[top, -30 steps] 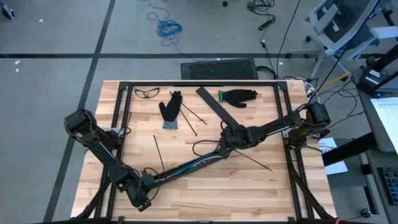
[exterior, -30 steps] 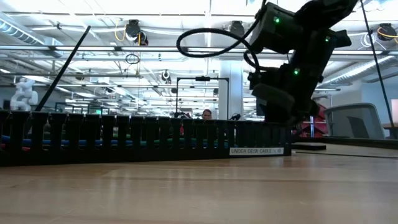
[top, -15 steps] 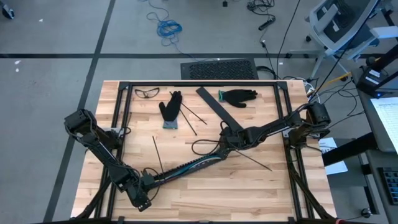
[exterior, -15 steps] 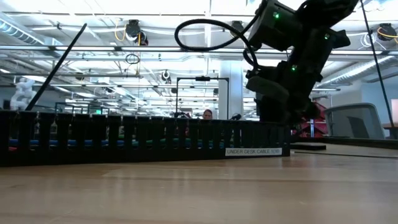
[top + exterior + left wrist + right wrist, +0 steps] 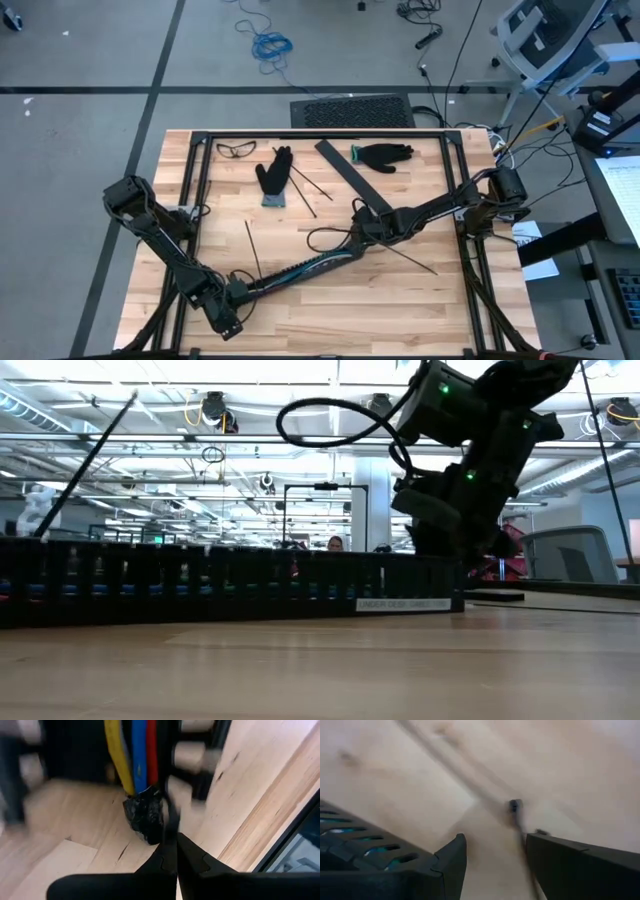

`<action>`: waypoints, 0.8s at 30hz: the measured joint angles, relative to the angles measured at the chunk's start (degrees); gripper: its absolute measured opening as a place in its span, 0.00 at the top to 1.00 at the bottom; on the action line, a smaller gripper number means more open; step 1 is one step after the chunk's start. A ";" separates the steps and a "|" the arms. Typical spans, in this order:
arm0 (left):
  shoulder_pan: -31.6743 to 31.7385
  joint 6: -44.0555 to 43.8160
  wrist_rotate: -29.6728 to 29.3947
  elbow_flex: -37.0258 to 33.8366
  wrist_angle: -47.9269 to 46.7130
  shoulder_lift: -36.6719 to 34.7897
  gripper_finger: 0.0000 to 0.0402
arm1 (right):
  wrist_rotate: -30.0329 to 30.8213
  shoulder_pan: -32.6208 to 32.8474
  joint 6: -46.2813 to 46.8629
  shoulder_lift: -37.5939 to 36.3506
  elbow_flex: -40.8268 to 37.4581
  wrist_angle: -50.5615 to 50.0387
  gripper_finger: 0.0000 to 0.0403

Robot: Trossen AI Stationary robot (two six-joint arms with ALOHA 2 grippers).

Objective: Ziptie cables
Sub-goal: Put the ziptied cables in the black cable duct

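Observation:
A long black slotted strip [image 5: 310, 265] lies slantwise on the table. The multicoloured cables lie inside it, with yellow, blue and red wires [image 5: 135, 760] showing in the left wrist view. Their end is wrapped in black tape [image 5: 145, 817]. My left gripper [image 5: 243, 288] sits at the strip's near-left end, shut on a thin black ziptie [image 5: 171, 822]. A thin black stick [image 5: 85, 465] rises at a tilt behind the strip. My right gripper [image 5: 362, 232] is at the strip's far-right end, open [image 5: 495, 855], with the strip [image 5: 355, 860] beside one finger. A ziptie head [image 5: 515, 806] lies on the wood ahead of it. My left gripper pinches the thin black ziptie [image 5: 172, 837] between its two shut fingers, close to the cables' taped end. The ziptie runs on from the fingertips toward that end. My right gripper stands with one finger [image 5: 452, 857] next to the strip; I cannot tell whether it touches.
Two black gloves [image 5: 273, 180] [image 5: 383, 155], safety glasses [image 5: 236, 149] and a flat black bar [image 5: 350, 175] lie toward the far edge. Loose zipties [image 5: 310, 190] [image 5: 410, 258] lie mid-table. A black cable loop [image 5: 330, 238] curls beside my right gripper. A black frame [image 5: 300, 135] borders the table.
My right gripper has crept a little toward the table's near edge. The slotted strip has slid slightly along its length toward the left, as its label shows in the low view. The tilted stick's free end has swung a little higher and leftward.

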 joint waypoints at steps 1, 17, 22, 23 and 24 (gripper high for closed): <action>0.37 1.27 -0.31 0.00 0.00 0.00 1.00 | -0.69 0.00 0.08 0.09 0.03 0.77 0.52; 5.74 14.31 3.42 0.05 -1.41 0.00 1.00 | -0.85 -0.02 0.04 0.24 -0.22 4.42 0.52; 4.28 11.80 3.17 0.07 -2.38 -0.77 1.00 | -0.13 0.00 -3.52 0.29 -0.22 4.61 0.52; 4.01 11.60 2.67 0.05 -2.73 -0.93 1.00 | 0.27 0.02 -4.12 0.31 -0.22 4.60 0.52; 3.73 10.85 2.17 0.04 -3.16 -1.21 1.00 | 0.31 -0.04 -4.85 0.31 -0.22 4.61 0.52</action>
